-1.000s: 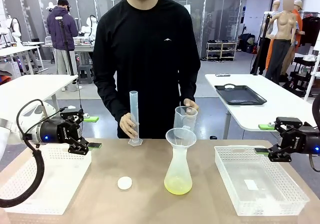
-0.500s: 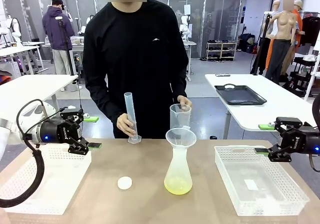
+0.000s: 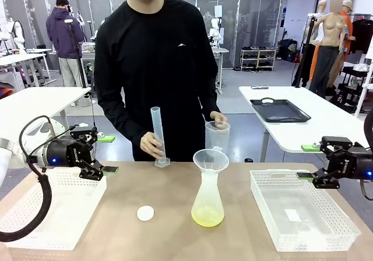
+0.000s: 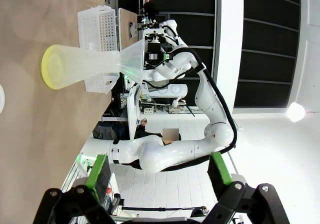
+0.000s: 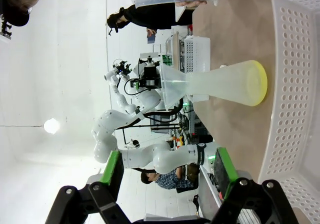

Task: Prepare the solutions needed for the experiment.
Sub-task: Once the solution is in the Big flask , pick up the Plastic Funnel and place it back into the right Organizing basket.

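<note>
On the tan surface (image 3: 145, 185), a conical flask (image 3: 208, 197) holds the pale yellow-green solution (image 3: 207, 217) in its bottom, between the left basket (image 3: 41, 235) and the right basket (image 3: 317, 240). Beyond it a white table (image 3: 326, 131) stands on grey floor (image 3: 245, 124). The left gripper (image 3: 108, 154) and right gripper (image 3: 307, 161) flank the flask, jaws apart and empty, their lettering too small to read.

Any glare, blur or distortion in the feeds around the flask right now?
Front view: even light, sharp, the solution in the conical flask reads clearly. Left wrist view: rolled sideways, wide-angle bending, a lamp flares at the right edge. Right wrist view: also rolled, its left half washed out white.
</note>
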You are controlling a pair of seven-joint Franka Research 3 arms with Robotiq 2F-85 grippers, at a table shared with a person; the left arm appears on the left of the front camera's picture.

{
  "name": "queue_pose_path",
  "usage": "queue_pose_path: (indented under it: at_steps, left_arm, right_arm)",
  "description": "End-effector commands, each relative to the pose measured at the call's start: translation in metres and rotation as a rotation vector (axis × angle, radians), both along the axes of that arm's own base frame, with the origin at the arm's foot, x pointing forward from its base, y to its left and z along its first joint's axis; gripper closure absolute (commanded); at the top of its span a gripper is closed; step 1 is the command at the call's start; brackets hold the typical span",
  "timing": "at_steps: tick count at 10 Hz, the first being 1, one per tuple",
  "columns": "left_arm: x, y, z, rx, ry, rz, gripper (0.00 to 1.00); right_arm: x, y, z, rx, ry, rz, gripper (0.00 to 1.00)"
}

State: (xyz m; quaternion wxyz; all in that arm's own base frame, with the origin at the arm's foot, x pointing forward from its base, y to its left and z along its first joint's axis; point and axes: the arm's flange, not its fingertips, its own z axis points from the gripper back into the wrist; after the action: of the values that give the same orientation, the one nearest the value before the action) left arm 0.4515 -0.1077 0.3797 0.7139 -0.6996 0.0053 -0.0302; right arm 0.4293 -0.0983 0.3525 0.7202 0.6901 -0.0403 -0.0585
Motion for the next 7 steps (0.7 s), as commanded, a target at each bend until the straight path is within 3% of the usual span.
queue_pose_path:
  at_steps: [1, 3, 7]
  left_arm:
    - [0.000, 0.000, 0.002, -0.006, 0.006, -0.005, 0.00]
    - [0.000, 0.000, 0.002, -0.006, 0.006, -0.005, 0.00]
    - [0.000, 0.000, 0.002, -0.006, 0.006, -0.005, 0.00]
  right_arm:
    - [-0.011, 0.011, 0.015, -0.106, -0.066, -0.032, 0.08]
    - [-0.023, 0.031, 0.054, -0.313, -0.147, -0.070, 0.08]
    - [-0.026, 0.087, 0.119, -0.684, -0.197, -0.075, 0.08]
